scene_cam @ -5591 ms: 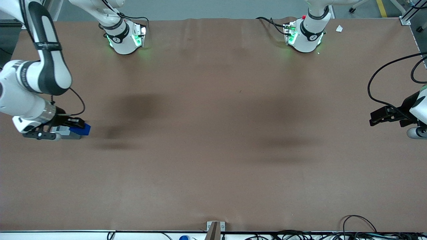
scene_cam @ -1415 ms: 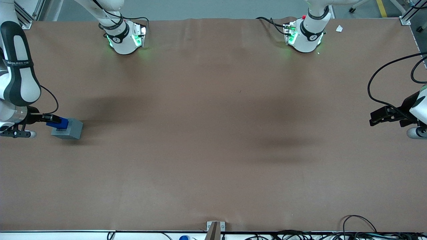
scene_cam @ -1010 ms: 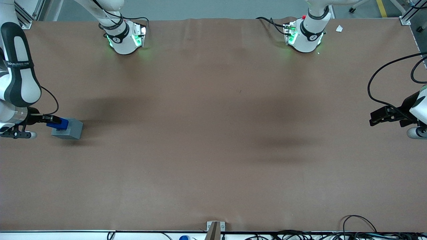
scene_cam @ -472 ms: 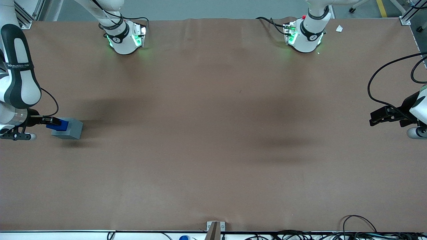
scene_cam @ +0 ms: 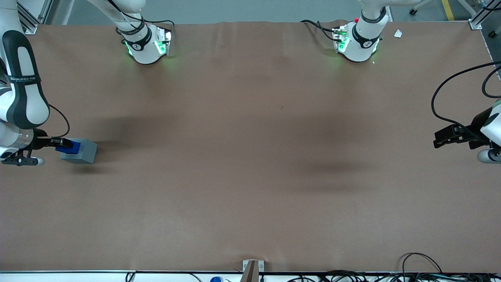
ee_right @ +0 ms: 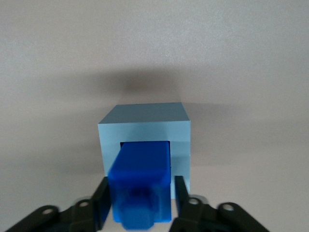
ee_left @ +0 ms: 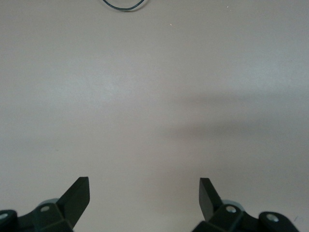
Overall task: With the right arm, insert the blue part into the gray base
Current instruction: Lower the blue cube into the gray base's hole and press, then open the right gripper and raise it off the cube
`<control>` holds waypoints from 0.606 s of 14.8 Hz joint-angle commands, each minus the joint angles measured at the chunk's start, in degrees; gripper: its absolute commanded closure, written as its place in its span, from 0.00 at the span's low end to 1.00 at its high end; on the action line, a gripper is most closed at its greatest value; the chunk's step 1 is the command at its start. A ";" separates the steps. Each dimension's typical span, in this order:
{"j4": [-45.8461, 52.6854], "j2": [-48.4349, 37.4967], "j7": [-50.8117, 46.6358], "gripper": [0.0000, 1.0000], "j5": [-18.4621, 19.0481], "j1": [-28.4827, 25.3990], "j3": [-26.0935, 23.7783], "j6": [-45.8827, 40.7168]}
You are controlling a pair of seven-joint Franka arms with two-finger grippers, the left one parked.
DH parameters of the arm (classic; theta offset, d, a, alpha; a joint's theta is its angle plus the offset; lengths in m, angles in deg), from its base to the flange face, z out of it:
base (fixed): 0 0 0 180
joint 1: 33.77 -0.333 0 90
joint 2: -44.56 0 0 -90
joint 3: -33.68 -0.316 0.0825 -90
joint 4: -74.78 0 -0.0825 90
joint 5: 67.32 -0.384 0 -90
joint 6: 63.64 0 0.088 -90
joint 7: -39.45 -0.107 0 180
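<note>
From my console, the gripper [ee_right: 140,205] sits directly above the gray base [scene_cam: 80,151], its fingers [ee_right: 99,205] opening at the sides of the blue part [ee_right: 140,186], whose lower end occupies the base's square recess, so the path straight down is blocked. Around the base I see only bare brown table [scene_cam: 250,176] on every side of the gripper. The nearest obstruction is the right arm [scene_cam: 21,98] itself, rising above the gripper.

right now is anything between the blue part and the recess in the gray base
Nothing visible. The claw has a finger on each side of the blue part, whose lower end already sits in the square recess of the gray base.
</note>
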 commanded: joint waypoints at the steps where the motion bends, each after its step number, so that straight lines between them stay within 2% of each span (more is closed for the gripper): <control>1: 0.80 0.43 -0.15 0.00 0.66 0.18 -0.42 -0.41; 6: 0.89 -1.93 -0.59 0.00 0.40 0.09 -0.77 -1.38; 9: 3.69 -4.49 -0.76 0.00 -0.22 0.00 -0.95 -7.07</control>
